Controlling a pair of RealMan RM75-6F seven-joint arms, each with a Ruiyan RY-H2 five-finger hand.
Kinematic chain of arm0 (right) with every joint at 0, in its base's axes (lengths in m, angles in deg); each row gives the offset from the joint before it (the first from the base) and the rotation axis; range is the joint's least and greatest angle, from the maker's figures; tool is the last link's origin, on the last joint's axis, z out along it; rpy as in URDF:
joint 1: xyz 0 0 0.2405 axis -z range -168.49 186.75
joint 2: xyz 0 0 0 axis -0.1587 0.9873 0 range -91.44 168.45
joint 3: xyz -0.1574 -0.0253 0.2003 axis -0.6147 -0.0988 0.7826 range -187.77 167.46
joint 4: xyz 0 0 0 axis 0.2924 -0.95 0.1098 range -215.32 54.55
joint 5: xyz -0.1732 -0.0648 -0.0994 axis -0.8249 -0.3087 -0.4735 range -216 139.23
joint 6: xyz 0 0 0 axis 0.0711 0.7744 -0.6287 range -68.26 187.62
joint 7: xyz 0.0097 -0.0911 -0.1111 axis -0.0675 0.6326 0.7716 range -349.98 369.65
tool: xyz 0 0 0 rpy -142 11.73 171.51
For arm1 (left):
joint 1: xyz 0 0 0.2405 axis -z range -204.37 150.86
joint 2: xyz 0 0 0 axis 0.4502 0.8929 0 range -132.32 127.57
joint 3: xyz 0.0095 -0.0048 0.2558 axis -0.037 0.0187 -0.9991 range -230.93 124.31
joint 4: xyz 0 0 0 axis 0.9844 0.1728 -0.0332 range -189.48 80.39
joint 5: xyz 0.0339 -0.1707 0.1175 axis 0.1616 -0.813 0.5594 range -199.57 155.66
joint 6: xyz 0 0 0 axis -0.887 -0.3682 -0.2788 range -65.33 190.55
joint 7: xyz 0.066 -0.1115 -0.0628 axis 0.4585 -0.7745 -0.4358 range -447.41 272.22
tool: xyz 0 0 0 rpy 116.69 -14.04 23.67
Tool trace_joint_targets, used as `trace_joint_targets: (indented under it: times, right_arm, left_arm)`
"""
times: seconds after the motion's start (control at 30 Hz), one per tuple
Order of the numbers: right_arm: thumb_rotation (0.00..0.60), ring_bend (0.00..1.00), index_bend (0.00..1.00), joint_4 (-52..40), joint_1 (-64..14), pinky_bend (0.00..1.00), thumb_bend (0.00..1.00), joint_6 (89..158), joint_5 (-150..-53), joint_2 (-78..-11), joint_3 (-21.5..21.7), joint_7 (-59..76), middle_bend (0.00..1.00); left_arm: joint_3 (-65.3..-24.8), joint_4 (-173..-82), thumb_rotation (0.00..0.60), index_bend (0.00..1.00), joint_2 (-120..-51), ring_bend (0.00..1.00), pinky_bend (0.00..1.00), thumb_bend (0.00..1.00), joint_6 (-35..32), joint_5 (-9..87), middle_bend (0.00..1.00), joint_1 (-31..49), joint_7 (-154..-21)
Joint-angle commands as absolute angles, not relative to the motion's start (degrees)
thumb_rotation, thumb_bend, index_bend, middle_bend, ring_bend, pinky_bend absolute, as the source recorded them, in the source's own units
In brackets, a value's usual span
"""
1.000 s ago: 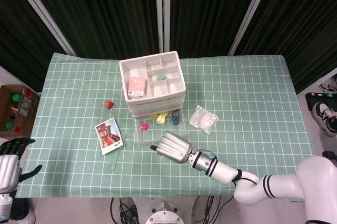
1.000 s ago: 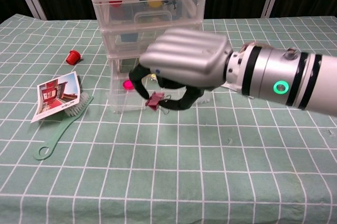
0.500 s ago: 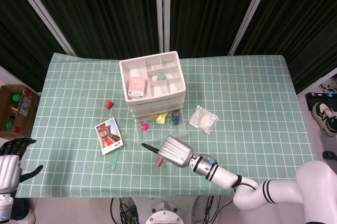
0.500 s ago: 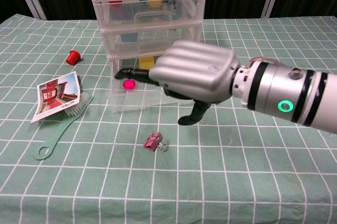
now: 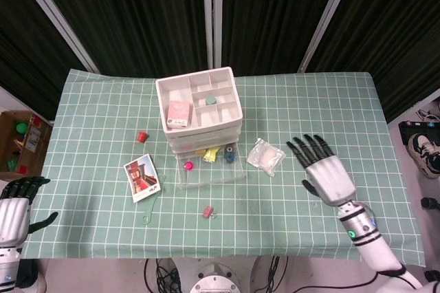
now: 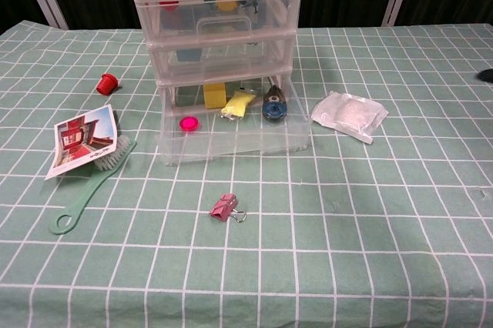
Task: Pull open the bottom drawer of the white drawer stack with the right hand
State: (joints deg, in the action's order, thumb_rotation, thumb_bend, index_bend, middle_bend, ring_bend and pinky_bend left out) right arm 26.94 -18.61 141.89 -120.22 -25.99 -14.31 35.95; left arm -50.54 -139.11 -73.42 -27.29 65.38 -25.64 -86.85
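Judging by its thin clear plastic, you'd find the bottom drawer (image 6: 235, 139) light and slippery, best hooked at its front lip, while your right hand (image 5: 324, 172) is spread wide, holding nothing.

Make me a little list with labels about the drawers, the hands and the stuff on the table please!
drawer stack: white, upright
bottom drawer: pulled out, holding a pink disc, yellow items, a blue object
right hand: fingers spread, holds nothing, apart from the drawers
left hand: at the table's left edge, holds nothing
binder clip: pink, on the cloth in front of the drawer
brush: green, beside a photo card
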Motion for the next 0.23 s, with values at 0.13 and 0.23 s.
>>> trace_joint_targets:
  times: [0.13,0.23]
  right_arm:
    - [0.600,0.00,0.00,25.3,-7.8,0.00,0.14,150.7,-120.9,-21.5,-17.7,25.7,0.00]
    - [0.600,0.00,0.00,23.2,-5.5,0.00,0.14,151.9,-122.2,-21.7,-17.9,22.8,0.00]
  left_arm:
    - [-50.5,-140.1,0.600,0.28,-73.4,0.19,0.20,0.03,-27.0,65.6,0.25,-25.2,-86.2]
    - [-50.5,-140.8,0.600,0.28,-73.4,0.19,0.20,0.03,-27.0,65.7,0.25,-25.1,-85.7]
